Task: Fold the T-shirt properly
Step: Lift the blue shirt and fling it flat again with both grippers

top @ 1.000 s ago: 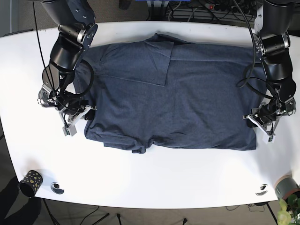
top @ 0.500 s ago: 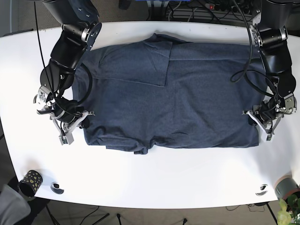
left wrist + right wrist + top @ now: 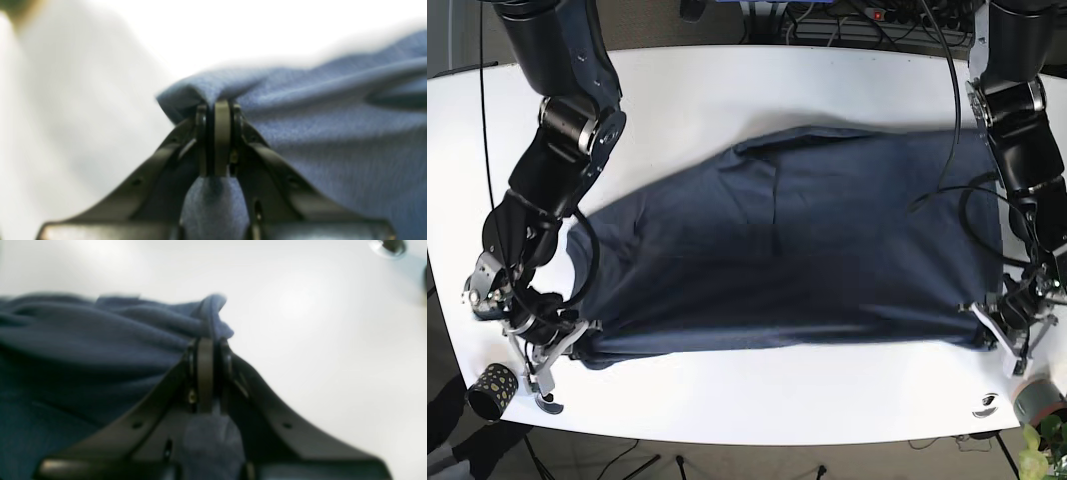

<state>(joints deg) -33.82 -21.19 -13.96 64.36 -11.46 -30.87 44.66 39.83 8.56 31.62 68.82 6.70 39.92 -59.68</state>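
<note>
shirt (image 3: 797, 250): dark blue tee, near side lifted off my white table (image 3: 757, 390) by both grippers. The near edge runs in a fairly straight line between my two grippers; the far part is rumpled, with a fold or two near the top. In the base view the cloth looks a bit motion-blurred.

left gripper (image 3: 218, 110): clamped tight on a corner of the shirt. In the wrist view the fingers are pressed together with a ridge of blue cloth pinched at the tips and more fabric bunched up below them. In the base view that's the shirt's near corner on the picture's right (image 3: 1007, 335), close to the table's front edge.

right gripper (image 3: 206, 346): same deal, squeezed shut on the other near corner. Cloth pokes out just past the tips in a little loop, and some more is tucked between the fingers lower down. In the base view it sits at the picture's left (image 3: 552, 345), low and near the front edge.

arms: both reach from the back of the table toward the front, one on each side of the shirt.

other stuff: a black cup with yellow dots (image 3: 490, 388) at the front left corner of the base view, just beside my right gripper. A small round metal bit (image 3: 985, 405) sits near the front right edge, and a grey cup (image 3: 1037, 398) is just past it at the corner.

wrist views: both pretty blurry, so I can't tell fine detail on the cloth.
</note>
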